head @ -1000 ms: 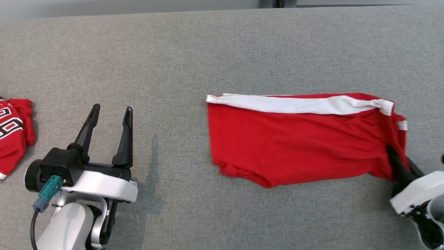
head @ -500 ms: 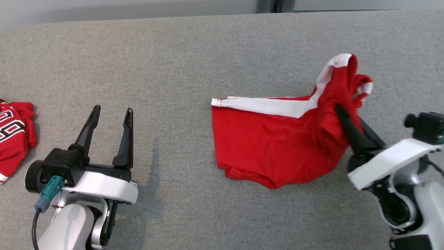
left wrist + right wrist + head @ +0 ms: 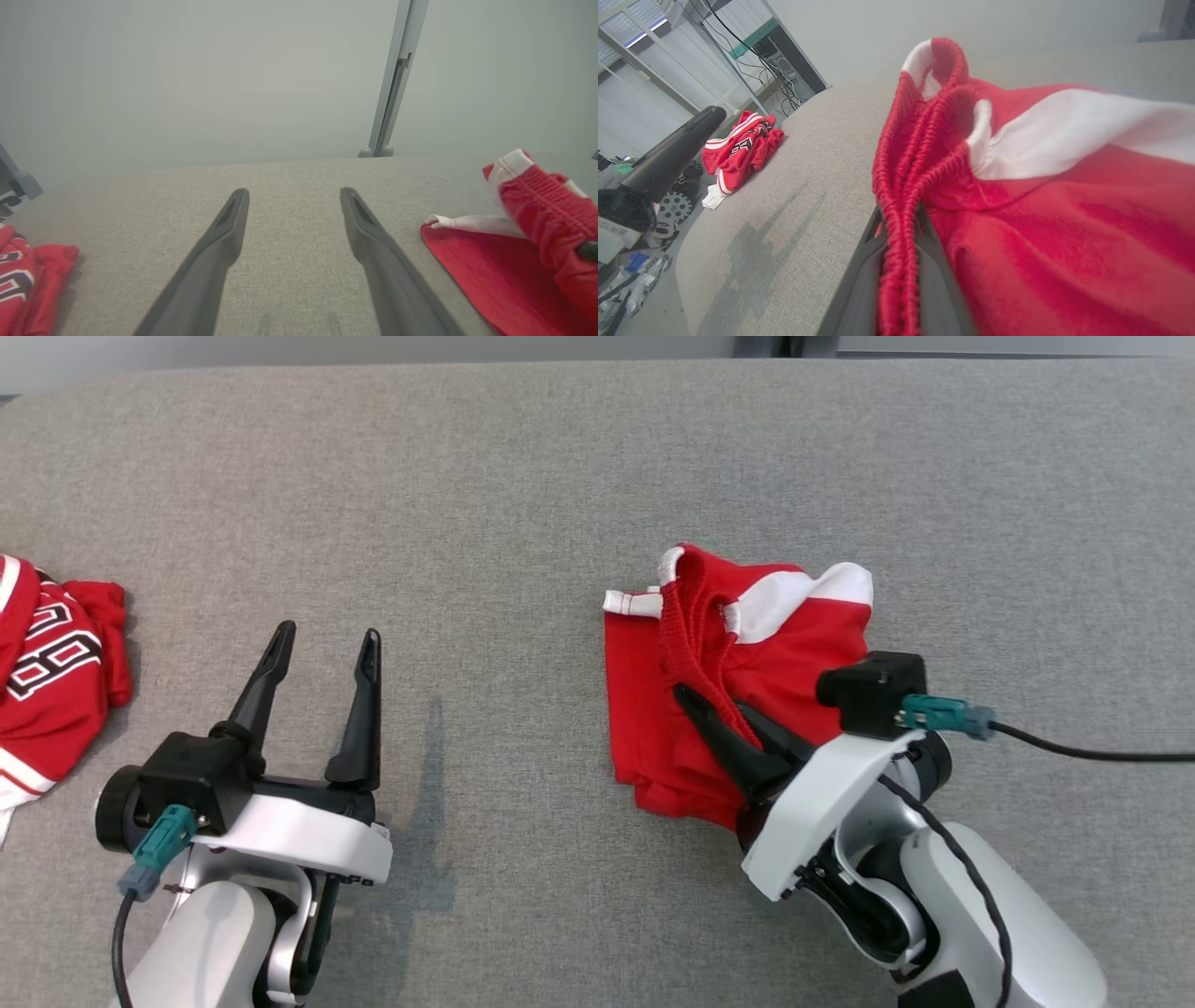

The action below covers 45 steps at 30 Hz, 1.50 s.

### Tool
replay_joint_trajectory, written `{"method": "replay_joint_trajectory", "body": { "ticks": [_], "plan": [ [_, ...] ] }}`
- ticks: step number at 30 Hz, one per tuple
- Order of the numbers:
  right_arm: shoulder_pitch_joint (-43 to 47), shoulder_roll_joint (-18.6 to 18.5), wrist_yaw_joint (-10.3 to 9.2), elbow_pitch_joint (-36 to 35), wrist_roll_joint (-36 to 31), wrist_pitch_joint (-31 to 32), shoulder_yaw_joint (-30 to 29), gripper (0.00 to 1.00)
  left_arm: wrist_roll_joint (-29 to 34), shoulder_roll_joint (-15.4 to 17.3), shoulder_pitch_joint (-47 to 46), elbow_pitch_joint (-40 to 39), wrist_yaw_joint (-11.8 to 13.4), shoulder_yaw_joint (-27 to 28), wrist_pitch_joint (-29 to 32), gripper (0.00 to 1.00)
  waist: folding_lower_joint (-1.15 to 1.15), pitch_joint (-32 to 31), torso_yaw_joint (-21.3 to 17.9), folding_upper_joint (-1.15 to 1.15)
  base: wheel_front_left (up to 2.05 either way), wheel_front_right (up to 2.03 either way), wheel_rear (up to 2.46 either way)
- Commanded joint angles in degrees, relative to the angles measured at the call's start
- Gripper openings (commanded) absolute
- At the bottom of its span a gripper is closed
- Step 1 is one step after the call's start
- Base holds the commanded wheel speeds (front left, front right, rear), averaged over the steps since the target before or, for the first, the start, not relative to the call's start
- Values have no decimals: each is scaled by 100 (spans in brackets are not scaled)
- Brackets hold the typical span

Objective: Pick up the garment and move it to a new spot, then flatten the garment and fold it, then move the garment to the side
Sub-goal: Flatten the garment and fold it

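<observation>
Red shorts [image 3: 775, 644] with a white side stripe lie on the grey table, right of centre, with their right half folded over the left. My right gripper [image 3: 695, 702] is shut on the gathered red waistband [image 3: 901, 196], which stands up in a ridge over the folded cloth. The shorts' left edge [image 3: 472, 261] shows at the right of the left wrist view. My left gripper [image 3: 322, 639] rests open at the lower left, well clear of the shorts, with bare table between its fingers [image 3: 219, 242].
A second red garment with black and white numbers [image 3: 51, 681] lies bunched at the table's left edge, also seen as a red heap [image 3: 740, 149]. A cable [image 3: 1083, 747] runs right from my right wrist. Grey table [image 3: 523, 523] spreads behind and between the arms.
My right gripper has carried the shorts' waistband end up and over to the left, folding the right half onto the left. The left gripper has stayed still. The camera shifted slightly.
</observation>
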Motion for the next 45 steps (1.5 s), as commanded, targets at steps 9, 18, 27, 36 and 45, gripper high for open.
{"method": "replay_joint_trajectory", "body": {
  "ticks": [9,18,27,36,45],
  "plan": [
    [-436,31,3,684,86,-644,468,100,-28,-55,-148,143,-35,-54,-72,100,0,64,90,0,0,0,0],
    [-310,-243,3,476,-635,-1670,836,100,-57,-48,-111,196,18,-25,-106,100,0,-11,44,0,0,0,0],
    [407,-129,2,-117,-1400,-2425,-1006,100,-65,4,97,-20,296,225,-182,100,0,-202,-69,0,0,0,0],
    [1180,-232,2,-687,-1956,-2132,-2520,100,-28,98,384,-293,444,282,-171,100,0,-431,-169,0,0,0,0],
    [1839,-179,2,-1010,-2066,-1866,-2757,100,-69,208,818,-528,602,295,-104,100,0,-837,-318,0,0,0,0]
  ]
}}
